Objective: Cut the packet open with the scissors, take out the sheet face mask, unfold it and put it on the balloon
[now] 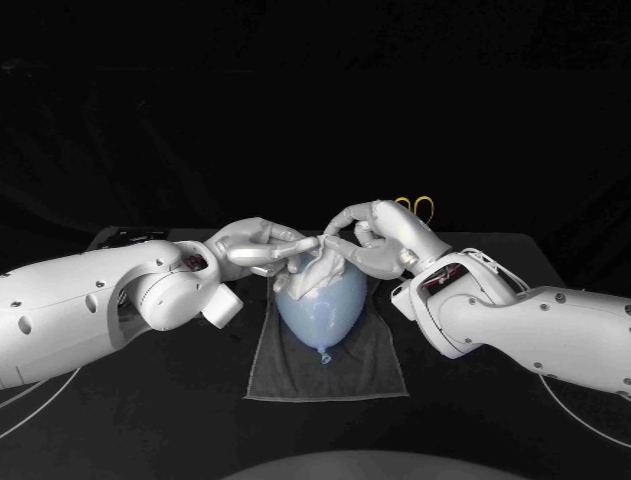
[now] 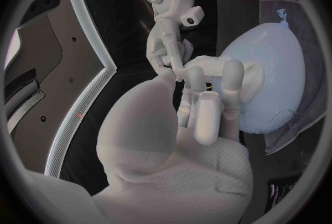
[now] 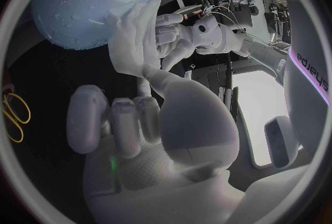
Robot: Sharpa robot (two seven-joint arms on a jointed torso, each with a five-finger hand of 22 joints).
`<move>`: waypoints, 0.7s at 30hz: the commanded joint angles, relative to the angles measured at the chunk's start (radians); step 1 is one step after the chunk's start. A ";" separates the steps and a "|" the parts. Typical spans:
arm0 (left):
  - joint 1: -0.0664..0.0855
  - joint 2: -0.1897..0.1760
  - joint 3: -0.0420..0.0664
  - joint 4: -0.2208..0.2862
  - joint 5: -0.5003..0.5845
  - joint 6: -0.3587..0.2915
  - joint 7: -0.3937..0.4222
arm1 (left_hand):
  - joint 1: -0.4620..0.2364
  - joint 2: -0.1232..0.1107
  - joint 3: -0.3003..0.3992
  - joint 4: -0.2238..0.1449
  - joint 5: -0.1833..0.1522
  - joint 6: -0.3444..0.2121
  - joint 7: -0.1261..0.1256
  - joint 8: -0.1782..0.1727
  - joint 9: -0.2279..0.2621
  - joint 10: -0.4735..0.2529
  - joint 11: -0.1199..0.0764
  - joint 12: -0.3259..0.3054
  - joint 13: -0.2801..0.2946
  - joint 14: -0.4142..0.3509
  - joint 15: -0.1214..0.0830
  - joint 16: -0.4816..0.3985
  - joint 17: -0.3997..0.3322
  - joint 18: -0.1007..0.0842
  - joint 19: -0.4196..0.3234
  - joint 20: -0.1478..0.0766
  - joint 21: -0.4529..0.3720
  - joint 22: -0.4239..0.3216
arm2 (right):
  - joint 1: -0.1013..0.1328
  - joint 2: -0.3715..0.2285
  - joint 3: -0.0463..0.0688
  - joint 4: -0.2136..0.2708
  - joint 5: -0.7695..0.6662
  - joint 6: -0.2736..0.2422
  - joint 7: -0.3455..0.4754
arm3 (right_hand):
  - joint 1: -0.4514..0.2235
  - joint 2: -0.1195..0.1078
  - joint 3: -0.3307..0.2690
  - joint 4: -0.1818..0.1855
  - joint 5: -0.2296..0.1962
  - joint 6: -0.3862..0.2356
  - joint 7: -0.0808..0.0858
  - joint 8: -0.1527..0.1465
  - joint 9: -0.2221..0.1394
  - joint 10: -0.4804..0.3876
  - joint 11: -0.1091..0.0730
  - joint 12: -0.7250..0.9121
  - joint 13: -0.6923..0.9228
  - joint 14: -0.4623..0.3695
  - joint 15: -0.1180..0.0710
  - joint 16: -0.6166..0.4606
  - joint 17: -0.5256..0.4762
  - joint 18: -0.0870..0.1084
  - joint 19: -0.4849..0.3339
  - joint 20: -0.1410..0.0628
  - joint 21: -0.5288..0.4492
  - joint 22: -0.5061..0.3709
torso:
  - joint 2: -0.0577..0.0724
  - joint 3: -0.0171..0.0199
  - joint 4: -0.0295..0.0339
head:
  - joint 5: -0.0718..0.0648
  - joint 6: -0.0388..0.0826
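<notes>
The fingers (image 2: pixel 230 83) of the left hand (image 1: pixel 258 248) are partly open on one side of the sheet face mask (image 1: pixel 315 268), lying over its pale, crumpled edge where it meets the wide end of the balloon (image 1: pixel 322 310). The right hand (image 1: pixel 384 238) faces it from the other side. Its thumb and one finger are clamped on a strip of the mask, and its other fingers are curled in beside them. The two hands nearly meet above the balloon's far end. The mask is bunched rather than spread: it covers the far, wide end of the balloon in folds and leaves the rest of the pale blue skin bare. The balloon lies on its side on a dark cloth (image 1: pixel 330 372), with its knotted narrow end pointing toward the robot, inside the cloth's edges. The cloth is a rectangle lying flat on the black counter (image 1: pixel 185 410). Its near edge stops well short of the counter's near side, and black surface shows on both of its long sides, beneath the two arms. Beyond the right hand, near the counter's far edge, the yellow handle loops of the scissors (image 1: pixel 420 205) show. Their blades are hidden behind that hand.
</notes>
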 commanded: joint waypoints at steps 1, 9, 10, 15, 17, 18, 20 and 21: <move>0.000 0.005 0.001 0.002 -0.006 0.027 0.040 | 0.027 0.005 0.006 -0.006 0.000 -0.002 -0.008 -0.009 -0.007 0.000 -0.011 -0.003 -0.001 0.001 -0.009 0.006 0.001 0.009 0.003 -0.005 0.009 0.008 | 0.000 0.003 0.001 -0.001 -0.009 0.019 -0.008 | 0.008 -0.003 0.005 0.000 0.005 0.007 0.001 0.006 0.013 0.048 -0.004 0.001 0.192 0.120 -0.024 0.003 0.263 -0.004 0.010 -0.006 0.000 0.188 | 0.000 -0.0001 0.0001 | 0.000 -0.001; -0.001 0.006 0.001 0.004 0.000 0.041 0.064 | 0.037 -0.012 -0.005 0.000 0.000 0.012 -0.009 -0.015 -0.016 -0.005 -0.012 -0.002 -0.002 -0.003 -0.011 0.005 -0.006 0.008 0.000 -0.009 0.011 0.010 | 0.000 0.005 0.001 -0.003 -0.017 0.030 -0.024 | 0.008 -0.003 0.005 -0.001 0.005 0.007 0.001 0.006 0.013 0.048 -0.004 0.000 0.191 0.120 -0.024 0.003 0.263 -0.004 0.009 -0.006 -0.001 0.188 | 0.000 0.0000 0.0007 | 0.000 -0.002; -0.001 0.005 0.001 0.004 0.009 0.043 0.069 | 0.032 -0.019 -0.014 0.005 -0.001 0.013 -0.008 -0.019 -0.019 -0.005 -0.011 -0.001 -0.002 -0.004 -0.011 0.005 -0.007 0.008 -0.001 -0.010 0.011 0.009 | 0.000 0.005 0.001 -0.004 -0.018 0.032 -0.027 | 0.008 -0.003 0.006 -0.001 0.005 0.006 0.001 0.006 0.013 0.048 -0.004 0.000 0.191 0.120 -0.024 0.003 0.263 -0.004 0.009 -0.007 -0.001 0.188 | 0.000 -0.0001 0.0010 | 0.000 -0.001; -0.001 0.003 0.001 0.005 0.057 0.033 0.096 | 0.059 -0.017 -0.012 -0.003 0.000 0.022 -0.011 -0.022 -0.024 -0.013 -0.013 -0.003 -0.004 -0.015 -0.012 0.000 -0.024 0.011 -0.015 -0.010 0.001 -0.005 | 0.000 0.006 0.001 -0.003 -0.022 0.035 -0.031 | 0.009 -0.003 0.006 -0.002 0.005 0.006 0.001 0.007 0.014 0.048 -0.004 0.000 0.191 0.120 -0.024 0.003 0.263 -0.004 0.009 -0.007 -0.001 0.188 | 0.000 0.0000 0.0001 | 0.001 0.000; -0.001 0.003 0.001 0.005 0.071 0.028 0.103 | 0.082 -0.011 -0.004 -0.010 0.000 0.028 -0.013 -0.023 -0.027 -0.018 -0.015 -0.005 -0.005 -0.021 -0.013 -0.003 -0.032 0.012 -0.022 -0.010 -0.004 -0.013 | 0.000 0.006 0.001 -0.002 -0.022 0.035 -0.032 | 0.009 -0.003 0.006 -0.002 0.005 0.006 0.001 0.007 0.014 0.048 -0.004 0.000 0.191 0.120 -0.024 0.003 0.263 -0.004 0.009 -0.007 -0.001 0.188 | 0.000 -0.0001 0.0004 | 0.000 0.000; -0.001 0.003 0.001 0.005 0.081 0.024 0.106 | 0.092 -0.007 0.001 -0.013 0.000 0.031 -0.014 -0.022 -0.027 -0.020 -0.016 -0.006 -0.006 -0.022 -0.014 -0.003 -0.033 0.013 -0.023 -0.011 -0.004 -0.013 | 0.000 0.006 0.001 -0.001 -0.022 0.036 -0.032 | 0.009 -0.003 0.006 -0.002 0.005 0.006 0.001 0.007 0.014 0.048 -0.004 0.000 0.191 0.120 -0.024 0.003 0.263 -0.004 0.009 -0.007 -0.001 0.188 | 0.000 0.0000 0.0002 | 0.000 0.000; -0.001 0.002 0.001 0.005 0.093 0.016 0.111 | 0.134 0.010 0.024 -0.030 0.000 0.046 -0.017 -0.019 -0.029 -0.027 -0.019 -0.010 -0.008 -0.026 -0.016 -0.005 -0.039 0.014 -0.029 -0.012 -0.007 -0.017 | 0.000 0.006 0.001 -0.001 -0.022 0.035 -0.031 | 0.009 -0.003 0.007 -0.003 0.005 0.006 0.001 0.007 0.014 0.048 -0.004 0.000 0.192 0.120 -0.024 0.003 0.263 -0.004 0.009 -0.007 -0.001 0.188 | 0.000 -0.0001 0.0000 | 0.000 -0.001; -0.001 0.002 0.001 0.005 0.097 0.013 0.112 | 0.138 0.013 0.028 -0.031 0.000 0.048 -0.017 -0.019 -0.029 -0.028 -0.019 -0.011 -0.009 -0.027 -0.016 -0.005 -0.040 0.014 -0.030 -0.012 -0.008 -0.018 | 0.000 0.006 0.001 0.000 -0.023 0.035 -0.031 | 0.009 -0.003 0.007 -0.003 0.005 0.006 0.001 0.007 0.014 0.048 -0.004 0.000 0.192 0.120 -0.024 0.003 0.263 -0.004 0.009 -0.007 -0.001 0.188 | 0.000 0.0000 -0.0001 | 0.000 -0.001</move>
